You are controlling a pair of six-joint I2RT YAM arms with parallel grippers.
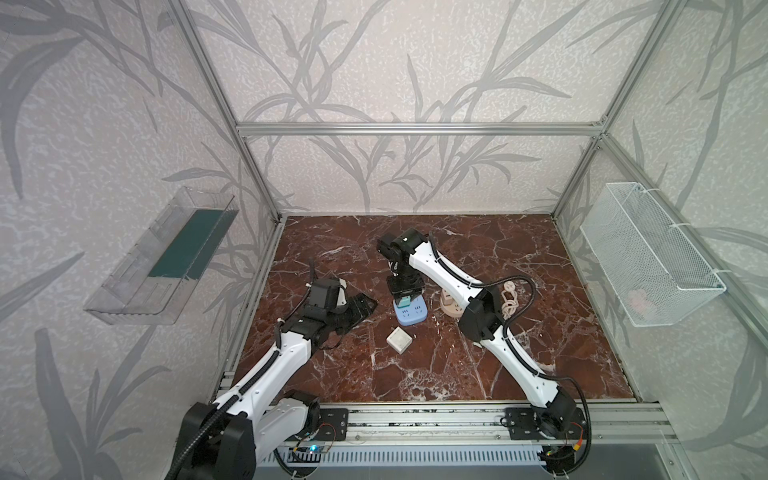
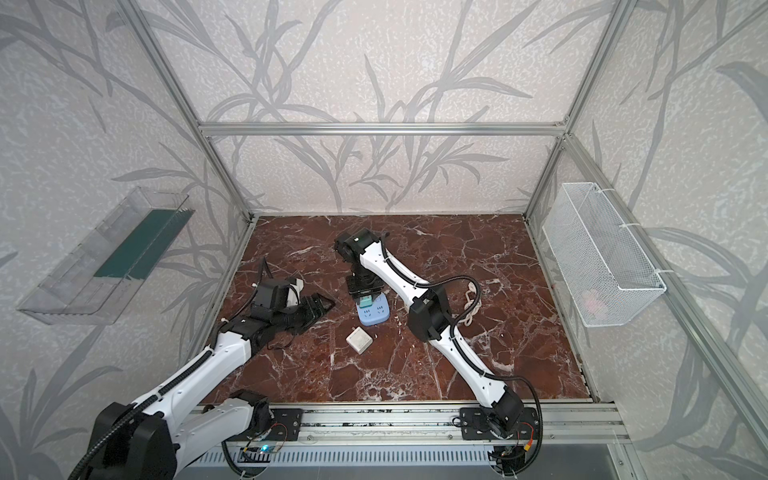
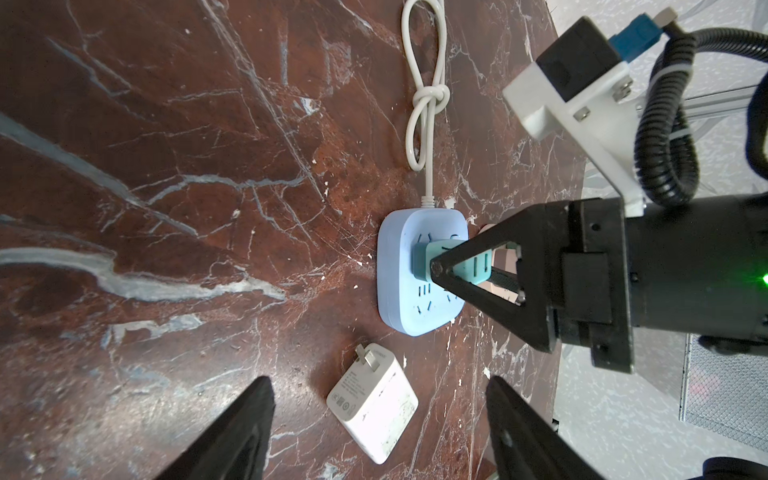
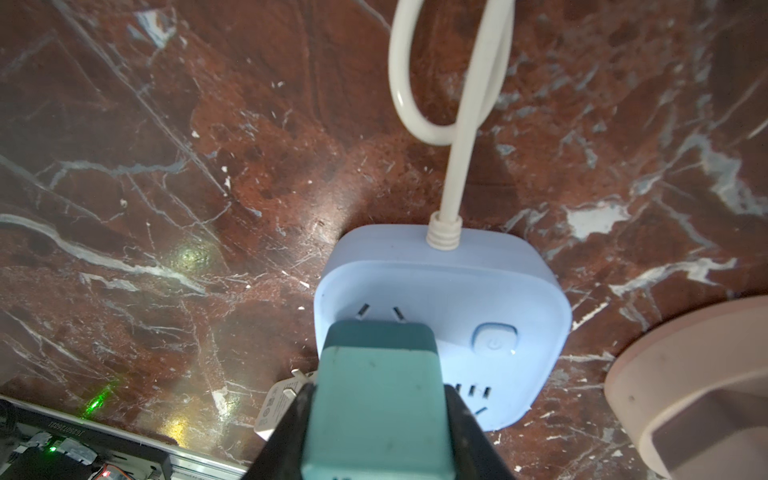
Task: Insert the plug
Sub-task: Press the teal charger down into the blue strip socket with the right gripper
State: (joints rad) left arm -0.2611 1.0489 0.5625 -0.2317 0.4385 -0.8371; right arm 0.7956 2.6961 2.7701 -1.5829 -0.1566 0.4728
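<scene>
At nine o'clock from the blue power strip (image 1: 412,316) we see our left gripper (image 1: 368,305) spread wide, holding nothing. A white charger (image 1: 399,339) lies at seven o'clock. Our right gripper (image 1: 405,296) clamps the teal plug (image 4: 374,399) against the strip's twelve-o'clock half. A pink socket (image 1: 449,308) sits at three.

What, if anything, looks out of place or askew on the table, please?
Nothing is damaged or spilled. A white charger lies loose beside the blue power strip, prongs bare, and the strip's cord is knotted.
</scene>
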